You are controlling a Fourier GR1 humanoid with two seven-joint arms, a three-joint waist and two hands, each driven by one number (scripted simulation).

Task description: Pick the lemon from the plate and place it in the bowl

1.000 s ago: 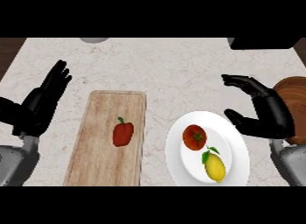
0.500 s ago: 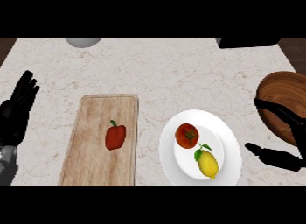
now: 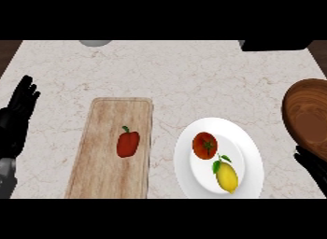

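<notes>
We see the lemon [image 3: 226, 177] lying on the near part of the white plate [image 3: 251, 154], with a small green leaf at its upper end. A tomato [image 3: 205, 145] sits on the same plate just beyond it, near but apart from the lemon. The wooden bowl [image 3: 316, 120] stands at the right edge of the marble counter [image 3: 180, 74], just right of the plate. Our right hand [image 3: 321, 173] shows only as dark fingers at the lower right, below the bowl; we cannot tell whether it is open or closed. Our left hand [image 3: 11, 123] rests at the left edge, fingers straight and up, holding nothing. A red bell pepper [image 3: 127, 143] lies on the wooden cutting board [image 3: 104, 172], left of the plate.
</notes>
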